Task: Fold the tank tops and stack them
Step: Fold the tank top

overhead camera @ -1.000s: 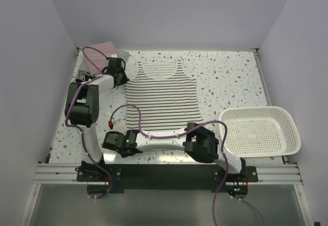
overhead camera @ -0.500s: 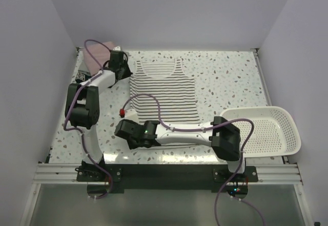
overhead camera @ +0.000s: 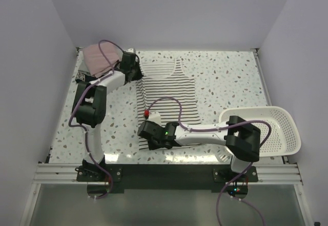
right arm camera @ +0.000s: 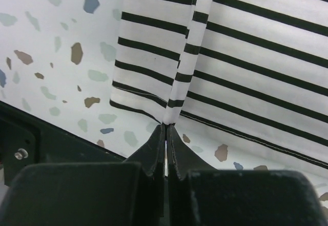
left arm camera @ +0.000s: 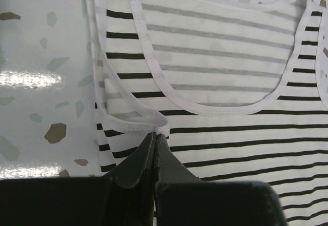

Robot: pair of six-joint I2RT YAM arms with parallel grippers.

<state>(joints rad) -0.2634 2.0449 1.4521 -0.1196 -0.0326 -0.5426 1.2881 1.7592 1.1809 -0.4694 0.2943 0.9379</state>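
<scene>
From above: glossy white tabletop (overhead camera: 230,77) flecked with grey, brown and blue chips. Boxed in by plain pale lilac walls (overhead camera: 169,11) at left, back and right, with an aluminium rail (overhead camera: 56,172) along the near edge. Near the middle, a striped tank top (overhead camera: 174,90), white with thin black lines, neckline toward the back wall. Along its left side, cloth doubled over toward the centre. In the far left corner, a dusty pink tank top (overhead camera: 96,57), folded flat, well apart from the white slotted basket (overhead camera: 256,109) at the right edge. At the striped top's left shoulder, the left gripper (overhead camera: 137,73). At its near left hem corner, the right gripper (overhead camera: 147,134).

Left wrist: fingers pressed together on the white-bound strap edge, a small tuck of fabric caught at the tips. Scooped neckline just beyond, and bright glare on the table at left.

Right wrist: jaws closed tight on the folded hem, a crease of striped cloth running up from the tips. Speckled surface on both sides, with a dark base plate (right arm camera: 31,134) at lower left.

Against a second ago: both grippers farther right, and the top's left edge carried inward with them. Garment narrower and no longer spread flat. Right arm's elbow swung out over the basket's near left rim. Pink tank top less covered by the left arm.
</scene>
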